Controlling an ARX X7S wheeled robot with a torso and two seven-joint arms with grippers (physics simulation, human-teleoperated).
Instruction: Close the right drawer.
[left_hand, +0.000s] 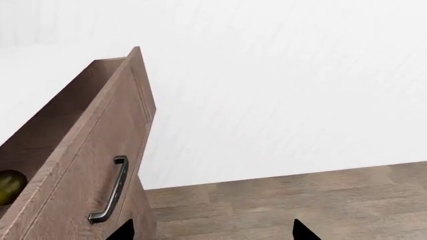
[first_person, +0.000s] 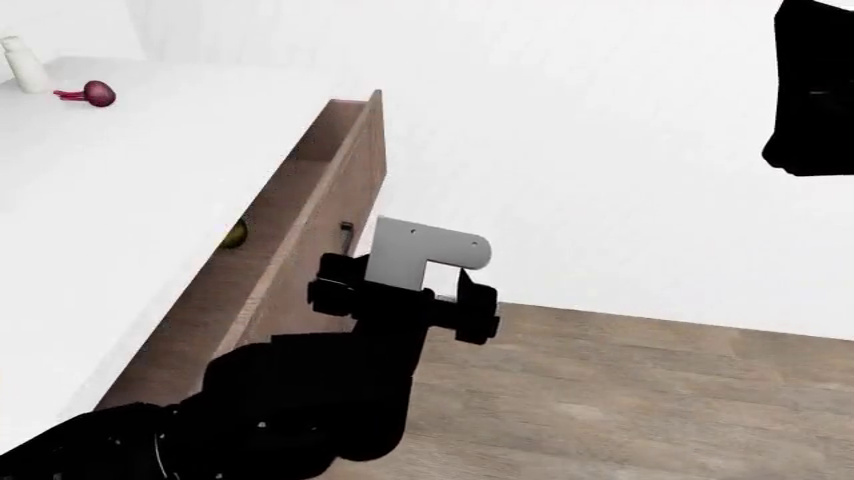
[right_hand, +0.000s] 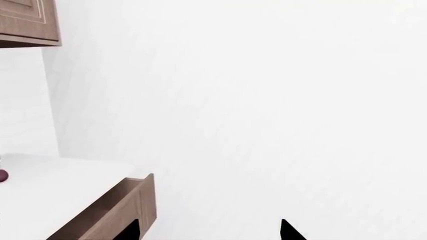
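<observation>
drawer: long light-brown wood-grain right drawer (first_person: 314, 225) pulled well out from under white bench (first_person: 120, 200)
handle: small dark bar handle (left_hand: 111, 189) on panelled front
inside: yellowish-green round item (left_hand: 9, 186) partly visible
left pincer (left_hand: 210, 231): fingertips apart, holding nothing, just beside drawer front near handle
right pincer (right_hand: 207, 231): tips spread, holding nothing, well apart from drawer
floor: wood-plank floor (first_person: 641, 400)

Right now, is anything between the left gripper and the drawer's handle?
No. In the left wrist view the left gripper sits beside the bar handle on the right drawer, nothing between.
</observation>
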